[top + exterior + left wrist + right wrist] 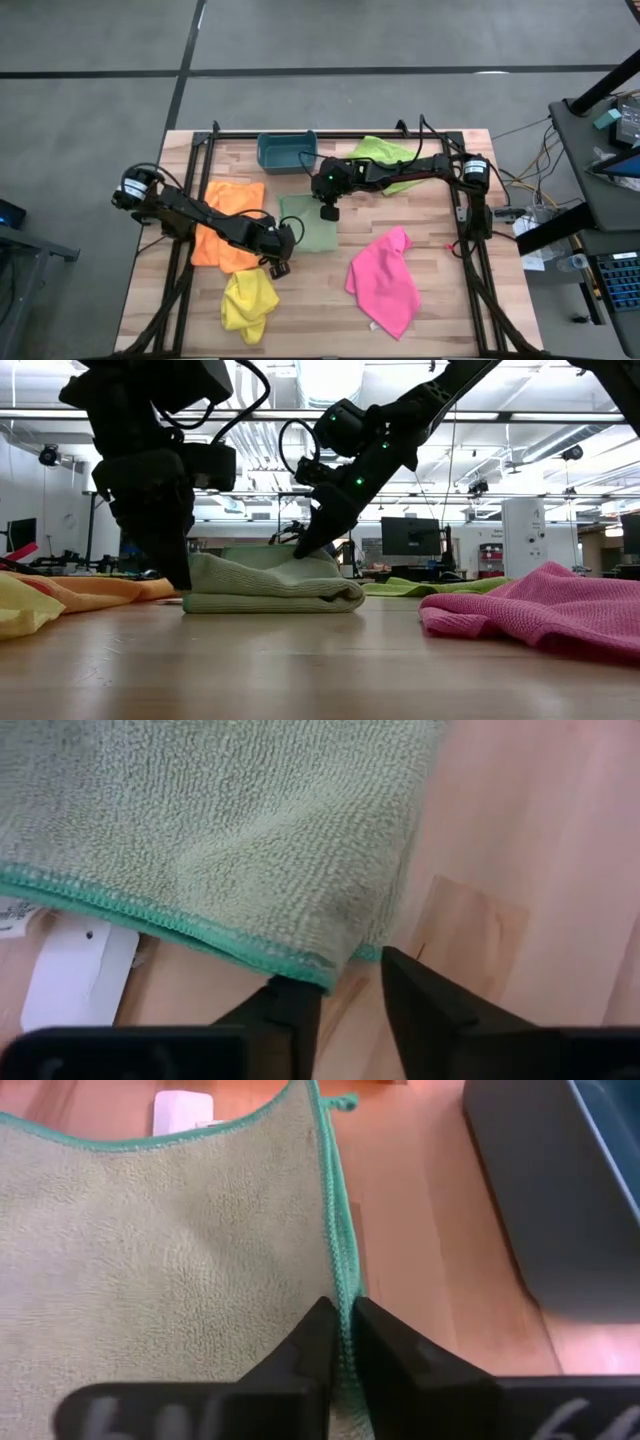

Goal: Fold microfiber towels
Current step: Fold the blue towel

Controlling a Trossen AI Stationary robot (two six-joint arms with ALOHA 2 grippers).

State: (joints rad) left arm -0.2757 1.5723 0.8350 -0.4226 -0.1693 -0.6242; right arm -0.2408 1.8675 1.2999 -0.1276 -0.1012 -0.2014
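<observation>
The pale mint green towel (312, 228) lies folded flat on the table's middle and shows as a low stack in the low view (270, 585). My right gripper (329, 212) is at its far right corner, shut on the teal hem (345, 1320). My left gripper (281, 262) stands open at the towel's near left corner (335, 965), which lies just past its fingertips (352, 985). The orange towel (225, 235), yellow towel (248, 300), pink towel (385, 280) and lime green towel (385, 160) lie loose around it. My right gripper pinches the mint towel's teal-stitched far edge (340, 1270) between its two fingers, near the right end of that edge. The fingers slant down from the table's right and lie along the hem. The towel rests on the table in several layers. My left gripper: whether one fingertip (295, 995) touches the hem at the corner, I cannot tell.
A teal bin (285, 150) stands at the far edge, just beyond the mint towel. The towel's white tag (70, 970) pokes out onto the wood. A black frame rail (330, 133) runs round the table. Bare wood shows between the mint and pink towels.
</observation>
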